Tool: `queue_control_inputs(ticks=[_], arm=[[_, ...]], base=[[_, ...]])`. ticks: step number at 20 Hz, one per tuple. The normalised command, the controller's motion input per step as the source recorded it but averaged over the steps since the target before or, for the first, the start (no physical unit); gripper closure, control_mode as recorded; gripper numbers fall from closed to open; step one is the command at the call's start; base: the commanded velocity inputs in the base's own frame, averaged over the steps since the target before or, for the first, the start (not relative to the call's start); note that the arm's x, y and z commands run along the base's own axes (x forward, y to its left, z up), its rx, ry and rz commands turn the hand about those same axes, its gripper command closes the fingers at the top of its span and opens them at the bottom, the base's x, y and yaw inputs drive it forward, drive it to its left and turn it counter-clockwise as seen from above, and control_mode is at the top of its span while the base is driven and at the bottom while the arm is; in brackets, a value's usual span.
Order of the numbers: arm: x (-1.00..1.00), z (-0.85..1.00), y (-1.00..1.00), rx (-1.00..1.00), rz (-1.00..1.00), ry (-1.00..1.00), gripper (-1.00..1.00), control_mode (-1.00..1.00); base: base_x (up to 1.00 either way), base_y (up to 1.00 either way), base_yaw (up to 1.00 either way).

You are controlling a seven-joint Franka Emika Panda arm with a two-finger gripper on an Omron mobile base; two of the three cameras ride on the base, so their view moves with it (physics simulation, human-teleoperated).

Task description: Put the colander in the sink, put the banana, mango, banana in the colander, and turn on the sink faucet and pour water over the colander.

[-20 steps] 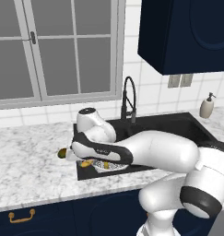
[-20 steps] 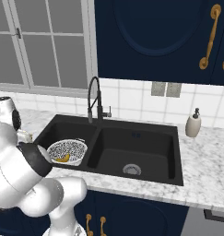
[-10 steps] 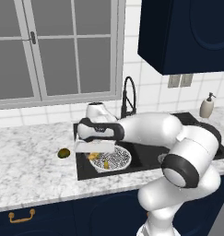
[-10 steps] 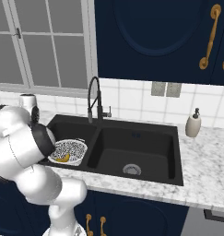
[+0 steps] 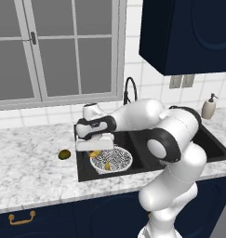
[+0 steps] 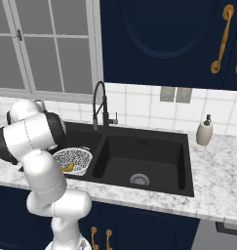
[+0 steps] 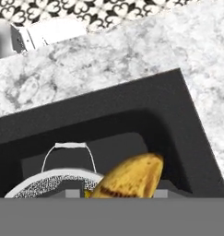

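Left base view: claw over colander in left basin of sink, gripping a banana. Mango on marble surface, left of sink.

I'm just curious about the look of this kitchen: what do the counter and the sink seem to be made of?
The counter looks like polished marble or a stone imitation: white with grey veins. The sink looks like matte black composite or coated metal: even black, hardly any shine.
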Motion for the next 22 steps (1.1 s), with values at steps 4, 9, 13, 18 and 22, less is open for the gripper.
queue_control_inputs(ticks=[4,9,13,18,22], arm=[[0.26,-0.49,-0.35,-0.02,-0.02,0.0,1.0,-1.0],[0.13,-0.42,-0.08,-0.06,-0.05,-0.12,1.0,-1.0],[0.11,-0.22,-0.06,0.0,-0.12,-0.18,1.0,-1.0],[0.19,-0.06,-0.24,0.0,-0.03,-0.02,1.0,-1.0],[0.1,-0.11,-0.3,0.0,-0.01,0.0,1.0,-1.0]], base=[[0.0,0.0,0.0],[0.0,0.0,0.0],[0.0,0.0,0.0],[0.0,0.0,0.0],[0.0,0.0,0.0]])
